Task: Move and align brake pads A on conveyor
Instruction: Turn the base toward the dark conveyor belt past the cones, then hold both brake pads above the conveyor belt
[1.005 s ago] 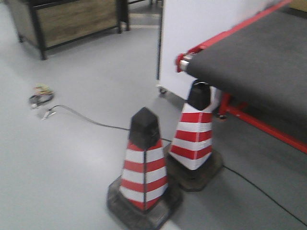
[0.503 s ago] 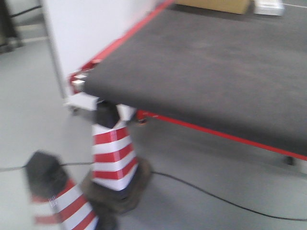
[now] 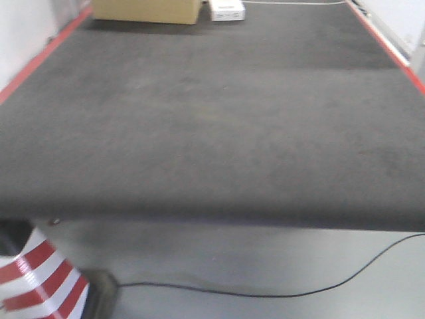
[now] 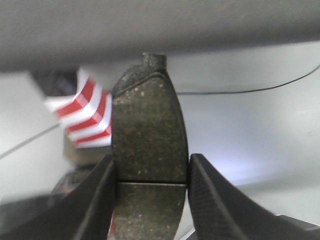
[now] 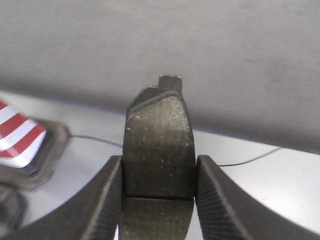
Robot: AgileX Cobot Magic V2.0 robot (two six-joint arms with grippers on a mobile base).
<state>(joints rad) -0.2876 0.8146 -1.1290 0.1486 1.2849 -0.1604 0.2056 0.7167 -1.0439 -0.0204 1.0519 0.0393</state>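
Dark charcoal fabric belt (image 3: 212,119) ahead.
Left gripper (image 4: 150,160) clamped across grey-brown grooved left pad (image 4: 147,120), right gripper (image 5: 159,160) across right pad (image 5: 159,125); long axes beltward.

The front view looks down the conveyor (image 3: 212,133) toward 12 o'clock, with a cone (image 3: 40,282) at 7 o'clock. Both wrist views sit close behind the left claw (image 4: 151,159) and right claw (image 5: 159,160), sharing the belt's edge and the cone.

1. A red-and-white striped cone (image 3: 40,279) with a dark base stands on the grey floor (image 3: 232,259), cut off at the lower left corner.
2. A thin black cable (image 3: 265,292) runs rightward over the floor from beside the cone's base.
3. Far beyond the cone sit a tan cardboard box (image 3: 146,10) and, further right, a small white box (image 3: 227,9).
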